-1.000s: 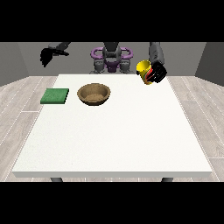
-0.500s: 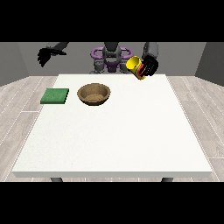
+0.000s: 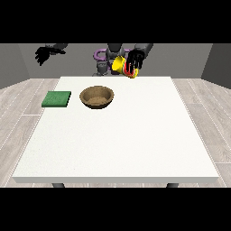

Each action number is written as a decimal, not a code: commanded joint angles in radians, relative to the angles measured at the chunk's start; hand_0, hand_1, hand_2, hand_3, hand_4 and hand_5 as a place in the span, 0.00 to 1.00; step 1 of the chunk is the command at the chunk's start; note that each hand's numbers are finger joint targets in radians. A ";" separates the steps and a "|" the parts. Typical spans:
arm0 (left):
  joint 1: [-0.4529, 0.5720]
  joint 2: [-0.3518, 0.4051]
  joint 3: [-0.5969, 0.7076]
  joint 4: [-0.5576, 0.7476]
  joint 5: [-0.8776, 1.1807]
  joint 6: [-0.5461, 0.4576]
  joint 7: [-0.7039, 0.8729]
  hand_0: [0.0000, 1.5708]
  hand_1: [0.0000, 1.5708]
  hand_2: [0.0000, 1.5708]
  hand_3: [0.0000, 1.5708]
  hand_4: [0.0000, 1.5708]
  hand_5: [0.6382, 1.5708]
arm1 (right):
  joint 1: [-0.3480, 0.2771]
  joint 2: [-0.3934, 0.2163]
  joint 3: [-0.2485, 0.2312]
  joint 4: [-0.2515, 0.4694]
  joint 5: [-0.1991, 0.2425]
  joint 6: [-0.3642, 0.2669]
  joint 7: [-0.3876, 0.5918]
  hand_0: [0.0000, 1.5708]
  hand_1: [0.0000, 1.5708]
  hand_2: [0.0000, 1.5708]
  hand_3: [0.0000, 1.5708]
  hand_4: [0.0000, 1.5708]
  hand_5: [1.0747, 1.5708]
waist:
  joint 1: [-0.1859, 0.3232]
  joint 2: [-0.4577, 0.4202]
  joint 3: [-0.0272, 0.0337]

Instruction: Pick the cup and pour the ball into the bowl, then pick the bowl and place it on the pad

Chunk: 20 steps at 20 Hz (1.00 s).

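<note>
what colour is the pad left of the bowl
Green pad, front view.

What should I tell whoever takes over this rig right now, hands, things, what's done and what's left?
Hand at the view's right: curled round the yellow cup, held tilted in the air beyond the table's far edge, not over the bowl.
Hand at the view's left: raised, holding nothing.
Brown bowl sits on the white table, green pad beside it, apart.
Done: cup picked.
Left: pour ball into bowl, move bowl onto pad. Ball not visible.
</note>
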<state>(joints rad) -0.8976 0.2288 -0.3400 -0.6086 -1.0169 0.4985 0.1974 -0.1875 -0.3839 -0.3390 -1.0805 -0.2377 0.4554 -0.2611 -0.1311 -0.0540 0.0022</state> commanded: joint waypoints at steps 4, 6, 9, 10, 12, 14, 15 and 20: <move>-0.073 -0.105 -0.227 0.053 -0.282 -0.125 0.146 0.94 0.94 1.00 1.00 1.00 0.61 | 0.006 -0.007 -0.004 0.048 0.007 0.028 -0.048 0.00 0.00 0.00 0.00 0.00 1.00 | -0.022 -0.007 0.0004; -0.085 -0.166 -0.278 0.057 -0.335 -0.176 0.176 0.95 0.95 1.00 1.00 1.00 0.45 | -0.045 -0.028 -0.019 0.062 -0.011 0.021 -0.005 0.00 0.00 0.00 0.00 0.00 1.00 | -0.004 -0.004 -0.0006; -0.161 -0.149 -0.386 0.085 -0.456 -0.274 0.158 0.98 0.98 1.00 1.00 1.00 0.52 | -0.042 -0.011 -0.012 0.087 0.013 0.000 -0.038 0.00 0.00 0.00 0.00 0.00 1.00 | 0.004 -0.002 0.0014; -0.105 -0.153 -0.425 0.102 -0.499 -0.261 0.182 0.98 0.98 1.00 1.00 0.99 0.56 | -0.008 -0.010 0.000 0.079 0.016 0.024 -0.038 0.00 0.00 0.00 0.00 0.00 1.00 | -0.005 -0.021 0.0001; -0.136 -0.180 -0.469 0.108 -0.554 -0.322 0.196 0.97 0.97 1.00 1.00 0.96 0.64 | -0.048 -0.002 -0.014 0.097 0.011 -0.009 -0.040 0.00 0.00 0.00 0.00 0.00 1.00 | 0.030 -0.009 -0.0002; -0.179 -0.152 -0.478 0.134 -0.599 -0.344 0.210 0.94 0.94 1.00 1.00 0.94 0.64 | -0.034 0.008 0.009 0.073 0.028 0.013 -0.076 0.00 0.00 0.00 0.00 0.00 1.00 | -0.019 0.026 -0.0009; -0.173 -0.175 -0.491 0.138 -0.599 -0.404 0.175 0.93 0.93 1.00 1.00 0.94 0.62 | -0.021 0.011 0.014 0.075 0.029 0.010 -0.059 0.00 0.00 0.00 0.00 0.00 1.00 | -0.018 -0.013 -0.0011; -0.166 -0.214 -0.479 0.085 -0.649 -0.452 0.140 0.92 0.92 1.00 1.00 0.97 0.53 | -0.046 -0.030 -0.015 0.087 0.012 0.002 -0.025 0.00 0.00 0.00 0.00 0.00 1.00 | 0.025 -0.014 -0.0019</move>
<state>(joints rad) -1.0447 0.0371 -0.8159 -0.5044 -1.6215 0.1022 0.3628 -0.2165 -0.3909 -0.3424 -0.9975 -0.2223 0.4609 -0.2931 -0.1203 -0.0731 0.0009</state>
